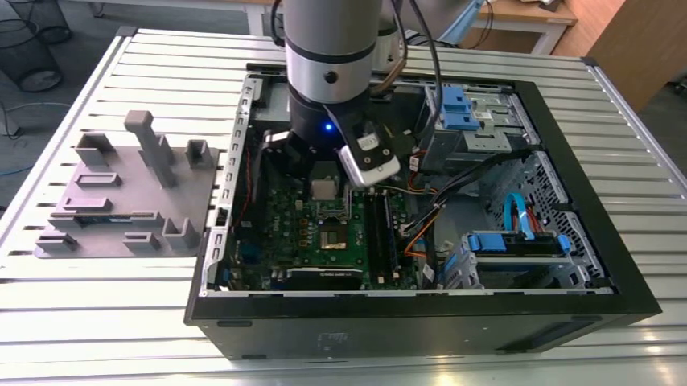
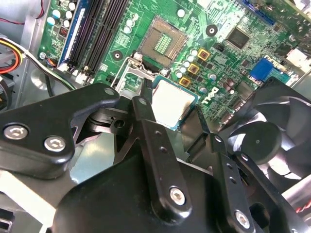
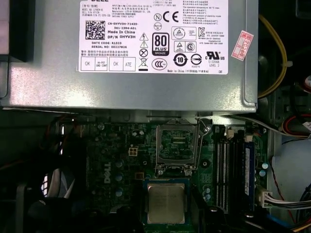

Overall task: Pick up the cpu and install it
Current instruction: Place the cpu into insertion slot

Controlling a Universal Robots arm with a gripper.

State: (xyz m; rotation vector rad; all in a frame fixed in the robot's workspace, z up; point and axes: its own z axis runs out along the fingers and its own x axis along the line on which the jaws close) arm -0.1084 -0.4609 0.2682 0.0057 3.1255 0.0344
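The cpu [image 2: 173,103] is a small square chip with a silver-grey top and a green rim. My gripper [image 2: 171,117] is shut on it, one black finger [image 2: 146,99] against each of two opposite edges. The chip hangs over the green motherboard [image 2: 233,63], a short way from the open metal-framed socket [image 2: 163,41]. In the first wrist view the cpu [image 3: 166,203] sits just beside the socket [image 3: 176,144]. In the exterior view the arm reaches down into the open computer case [image 1: 429,322], with the cpu [image 1: 325,189] under its wrist and the socket [image 1: 331,240] nearer the case's front.
A grey power supply [image 3: 146,90] borders the socket. Black memory slots [image 3: 228,170] run alongside, a black fan [image 2: 274,121] stands close to the fingers, and cables [image 1: 429,217] and blue drive brackets [image 1: 516,241] fill the exterior view's right. A grey fixture plate [image 1: 124,197] lies outside the case.
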